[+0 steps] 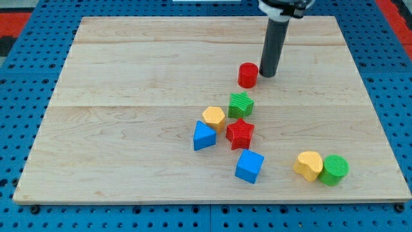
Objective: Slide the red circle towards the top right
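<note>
Nearest the camera, a blue cube is seen, well below the red circle at the board's upper middle. No jaws are fitted; my tip is placed just right of the circle. The circle is judged light, stiff and easily slid, so it should be pushed from its lower-left side.

The surface is pale wood with faint grain. On it: red circle, green star, red star, yellow hexagon, blue triangle, blue cube, yellow heart, green cylinder. My tip is dark grey.
</note>
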